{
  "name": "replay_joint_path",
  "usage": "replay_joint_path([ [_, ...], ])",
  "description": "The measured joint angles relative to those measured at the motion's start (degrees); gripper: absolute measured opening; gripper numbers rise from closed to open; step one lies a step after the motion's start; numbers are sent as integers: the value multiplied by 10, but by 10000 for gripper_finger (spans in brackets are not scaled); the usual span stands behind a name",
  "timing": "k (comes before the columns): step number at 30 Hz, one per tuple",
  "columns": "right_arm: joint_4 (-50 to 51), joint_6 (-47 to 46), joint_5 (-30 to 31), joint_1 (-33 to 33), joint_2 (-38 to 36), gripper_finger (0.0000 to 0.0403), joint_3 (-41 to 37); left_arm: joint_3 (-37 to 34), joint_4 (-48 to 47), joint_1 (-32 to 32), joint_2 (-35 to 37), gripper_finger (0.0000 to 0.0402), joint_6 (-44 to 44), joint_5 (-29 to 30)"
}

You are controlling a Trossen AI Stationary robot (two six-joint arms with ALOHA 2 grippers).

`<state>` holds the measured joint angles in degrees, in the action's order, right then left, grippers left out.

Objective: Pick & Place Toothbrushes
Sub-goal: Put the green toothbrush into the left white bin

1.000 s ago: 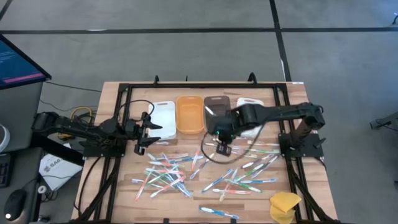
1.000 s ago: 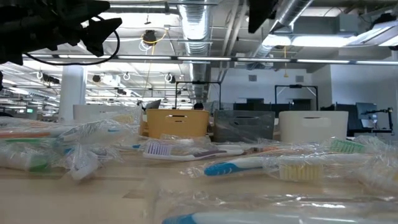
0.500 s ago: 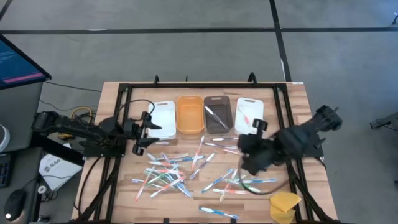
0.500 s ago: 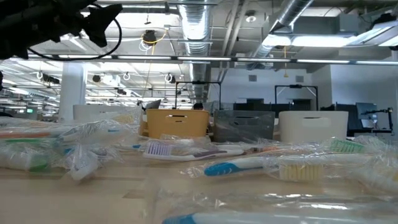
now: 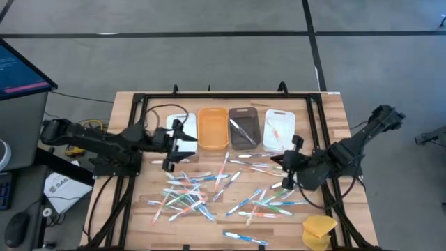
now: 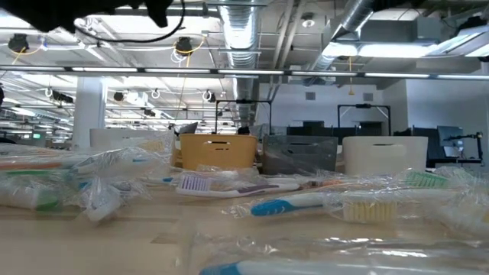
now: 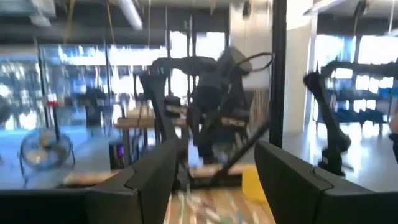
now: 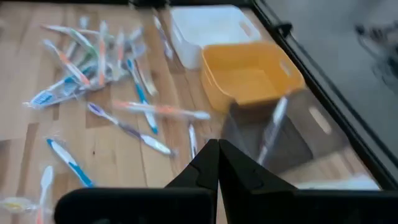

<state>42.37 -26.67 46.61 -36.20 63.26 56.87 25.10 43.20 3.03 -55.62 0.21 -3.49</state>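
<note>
Fingers on the right gripper (image 5: 289, 167) are pressed together, empty, at centre-right; the left gripper (image 5: 174, 145) at centre-left gapes wide, holding nothing. Toothbrushes (image 5: 209, 188) lie scattered across the tabletop (image 5: 125, 111), lower centre.

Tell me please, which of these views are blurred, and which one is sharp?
Left wrist view: the room smeared, its own fingers fairly sharp. Right wrist view: the toothbrushes and orange bin are soft. Low view: nearest toothbrushes out of focus, the far bins clearer. High view: sharp across the table.
</note>
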Motion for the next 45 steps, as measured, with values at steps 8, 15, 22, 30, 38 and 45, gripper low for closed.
replay_joint_path([
  [8,-238,194,-32,32,-37,1,-110,128,-301,17,-9,213,-8,-6],
  [15,-251,213,-93,48,-28,1,-127,134,-374,120,-6,213,-110,-116],
  [22,-266,212,-93,66,-22,1,-127,134,-364,186,-32,213,-160,-97],
  [30,-284,211,-93,77,-22,1,-127,134,-412,232,-67,204,-241,3],
  [38,-282,211,-93,106,-22,1,-127,160,-444,253,-70,168,-310,35],
  [45,-277,205,-146,122,-21,1,-130,282,-421,283,-101,151,-205,57],
])
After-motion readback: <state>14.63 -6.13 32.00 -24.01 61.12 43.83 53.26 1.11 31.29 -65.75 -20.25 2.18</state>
